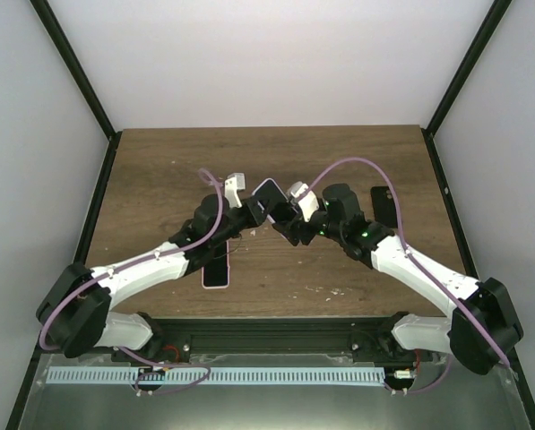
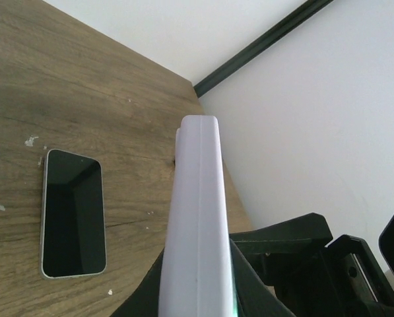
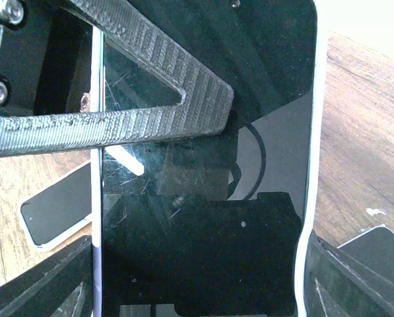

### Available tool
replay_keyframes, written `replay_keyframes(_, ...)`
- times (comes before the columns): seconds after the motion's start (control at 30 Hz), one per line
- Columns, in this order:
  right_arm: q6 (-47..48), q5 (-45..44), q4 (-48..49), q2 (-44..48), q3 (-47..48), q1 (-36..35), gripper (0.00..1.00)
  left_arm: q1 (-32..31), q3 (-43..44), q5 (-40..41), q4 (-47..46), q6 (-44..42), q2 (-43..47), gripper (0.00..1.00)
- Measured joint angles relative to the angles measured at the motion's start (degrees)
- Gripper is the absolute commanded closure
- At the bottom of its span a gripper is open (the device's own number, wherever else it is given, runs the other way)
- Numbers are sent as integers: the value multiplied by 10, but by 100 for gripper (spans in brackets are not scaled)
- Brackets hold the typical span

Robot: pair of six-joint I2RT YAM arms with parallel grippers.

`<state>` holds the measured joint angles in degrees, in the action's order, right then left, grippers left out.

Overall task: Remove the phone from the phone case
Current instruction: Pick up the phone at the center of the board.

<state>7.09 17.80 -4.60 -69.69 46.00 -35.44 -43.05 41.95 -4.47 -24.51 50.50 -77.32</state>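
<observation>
A phone with a black screen sits in a lavender phone case, held in the air above the table's middle. My left gripper is shut on the case's front and back; the case shows edge-on in the left wrist view, where that gripper clamps it. One ribbed left finger lies across the screen. My right gripper is shut across the case's two long sides. The pale case rim bows inward near the lower right.
A bare phone with a pale rim lies on the wooden table below the left arm; it also shows in the right wrist view. A dark phone lies at the right. Black frame posts and white walls surround the table.
</observation>
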Motion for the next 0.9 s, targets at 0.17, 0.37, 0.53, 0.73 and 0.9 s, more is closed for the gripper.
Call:
replay_keyframes(0.17,9,15,2,7,1,-3,0,12,7,-33,52,-40,34,100)
replay_keyframes(0.37,23,54,-44,38,31,3,0,93,76,-178,223,-179,112,100)
replay_keyframes(0.53,79,154,-159,38,95,13,1,131,107,-301,319,-313,176,100)
replay_keyframes(0.73,143,304,-261,36,114,10,23,127,59,-438,316,-362,219,100)
replay_keyframes(0.9,161,368,-296,18,115,-7,34,128,37,-510,292,-360,217,100)
